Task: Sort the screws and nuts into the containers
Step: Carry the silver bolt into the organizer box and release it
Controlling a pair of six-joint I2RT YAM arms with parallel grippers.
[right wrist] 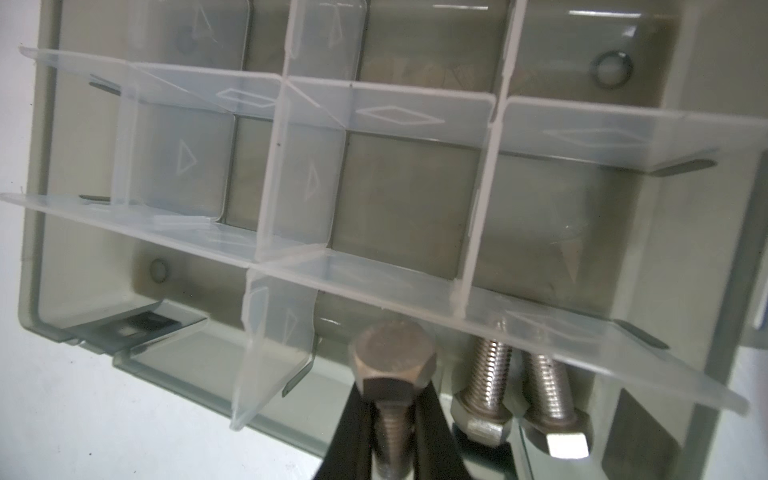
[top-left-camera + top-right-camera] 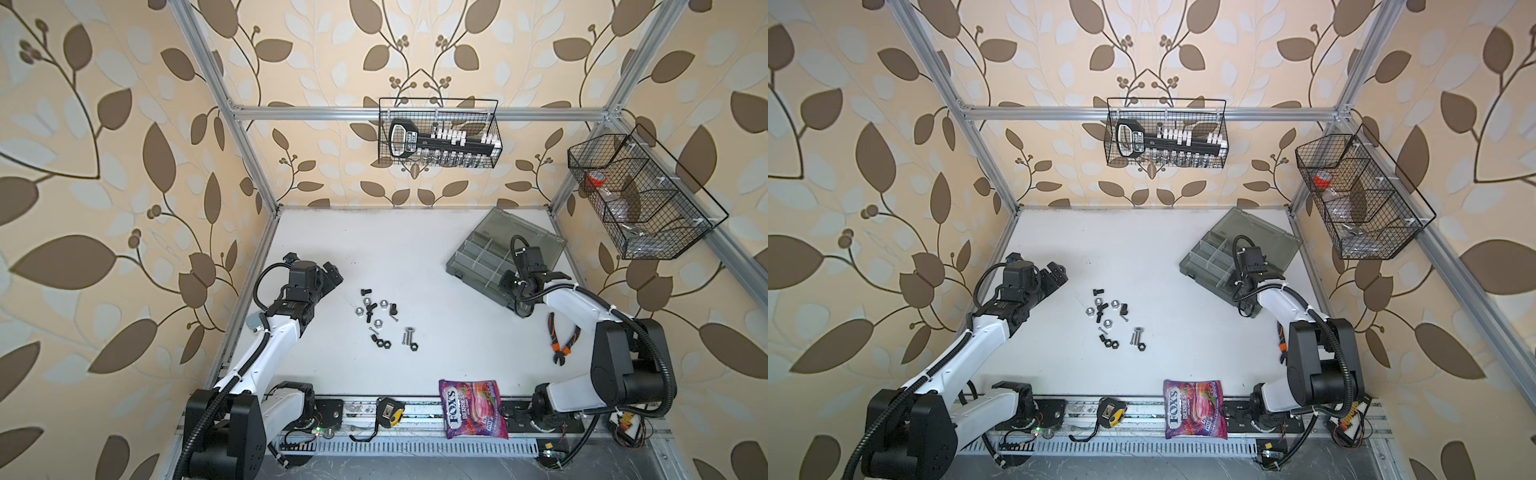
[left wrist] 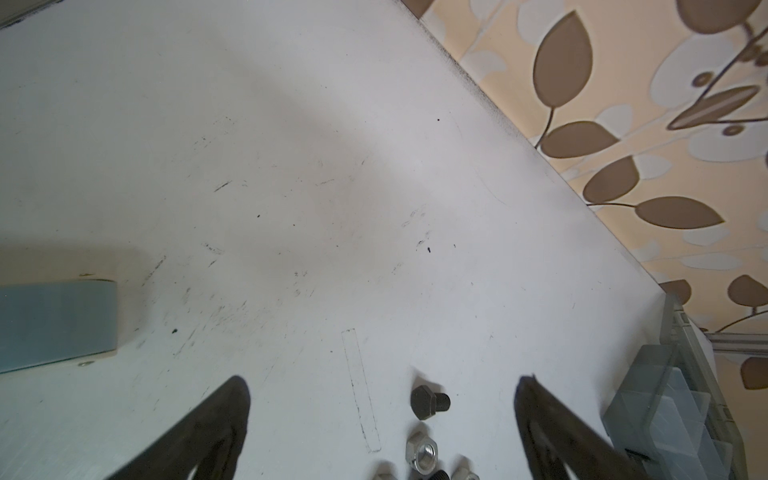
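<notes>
Loose screws and nuts lie in a scatter at the middle of the white table in both top views, black and silver mixed. My left gripper hangs open just left of them; in the left wrist view a black screw and a silver nut lie between its spread fingers. My right gripper is shut on a silver hex-head screw, held over a near compartment of the grey containers box. Two silver screws lie in the compartment beside it.
Orange-handled pliers lie left of the right arm's elbow. A candy bag and a tape measure sit at the front edge. Black wire baskets hang on the back and right walls. The box's smoky lid stands open behind the box.
</notes>
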